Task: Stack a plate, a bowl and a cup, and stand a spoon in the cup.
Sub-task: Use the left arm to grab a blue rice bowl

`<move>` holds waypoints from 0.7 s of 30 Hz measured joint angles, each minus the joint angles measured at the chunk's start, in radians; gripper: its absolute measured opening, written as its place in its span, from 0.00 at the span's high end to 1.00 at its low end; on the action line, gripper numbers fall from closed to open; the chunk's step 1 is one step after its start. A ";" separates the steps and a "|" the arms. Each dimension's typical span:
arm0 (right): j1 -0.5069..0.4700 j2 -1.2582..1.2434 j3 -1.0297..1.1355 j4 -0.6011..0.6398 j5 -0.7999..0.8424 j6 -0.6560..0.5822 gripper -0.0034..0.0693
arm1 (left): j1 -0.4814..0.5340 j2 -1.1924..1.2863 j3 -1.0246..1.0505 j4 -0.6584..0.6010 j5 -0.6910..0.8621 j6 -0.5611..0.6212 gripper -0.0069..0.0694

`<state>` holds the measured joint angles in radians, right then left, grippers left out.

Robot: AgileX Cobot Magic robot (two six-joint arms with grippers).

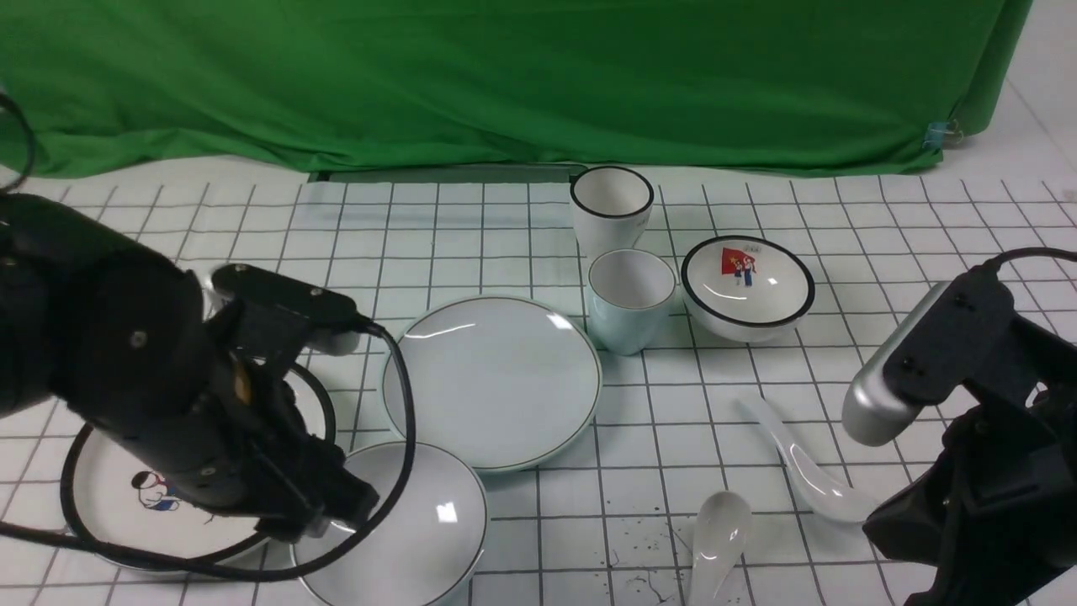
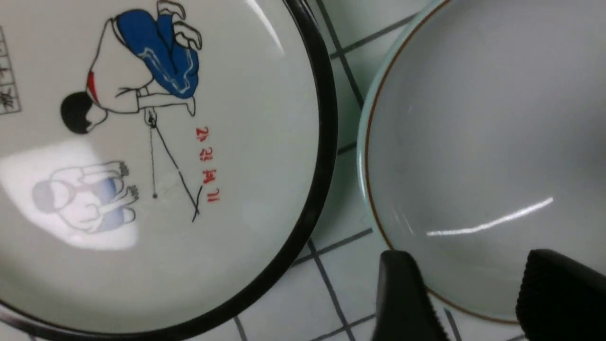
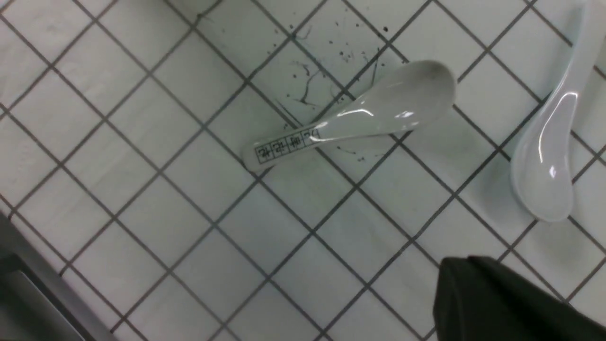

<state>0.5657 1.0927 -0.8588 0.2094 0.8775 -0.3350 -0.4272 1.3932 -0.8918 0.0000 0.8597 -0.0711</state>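
Observation:
The pale blue-grey plate [image 1: 496, 379] lies in the middle of the table. The pale grey-blue bowl [image 1: 404, 526] sits in front of it, and also shows in the left wrist view [image 2: 473, 142]. My left gripper [image 2: 473, 303] is open and low over the bowl's near-left rim, with one finger [image 2: 402, 298] outside the rim and the other [image 2: 558, 293] over the inside. The blue-green cup [image 1: 631, 299] stands behind the plate on its right. Two white spoons [image 1: 799, 463] [image 1: 715, 534] lie at front right. My right gripper [image 3: 473, 284] is shut and empty above the table beside the spoons [image 3: 360, 116] [image 3: 544, 156].
A white black-rimmed cartoon plate [image 1: 118, 505] lies at front left, close beside the bowl [image 2: 189, 166]. A white black-rimmed cup [image 1: 612, 206] and a black-rimmed bowl with a red picture [image 1: 747, 286] stand at the back. A green cloth [image 1: 505, 76] hangs behind.

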 joint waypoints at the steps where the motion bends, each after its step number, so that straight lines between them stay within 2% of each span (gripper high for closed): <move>1: 0.000 0.000 0.000 -0.001 0.000 0.000 0.94 | 0.000 0.027 0.000 0.000 -0.020 -0.009 0.45; 4: 0.001 0.000 0.000 -0.001 0.001 0.000 0.94 | 0.004 0.091 0.000 0.000 -0.077 -0.033 0.34; 11: 0.001 0.000 -0.001 -0.001 -0.001 0.000 0.94 | 0.034 0.188 0.000 0.000 -0.134 -0.043 0.35; 14: 0.001 0.000 -0.001 -0.001 -0.012 0.000 0.94 | 0.036 0.201 0.000 -0.009 -0.165 -0.043 0.44; 17: 0.001 0.000 -0.001 -0.001 -0.023 0.000 0.94 | 0.037 0.201 0.000 -0.018 -0.178 -0.043 0.57; 21: 0.001 0.000 -0.001 -0.001 -0.039 0.000 0.94 | 0.038 0.201 0.000 -0.019 -0.184 -0.043 0.83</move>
<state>0.5665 1.0927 -0.8599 0.2084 0.8380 -0.3350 -0.3890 1.5946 -0.8918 -0.0194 0.6759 -0.1138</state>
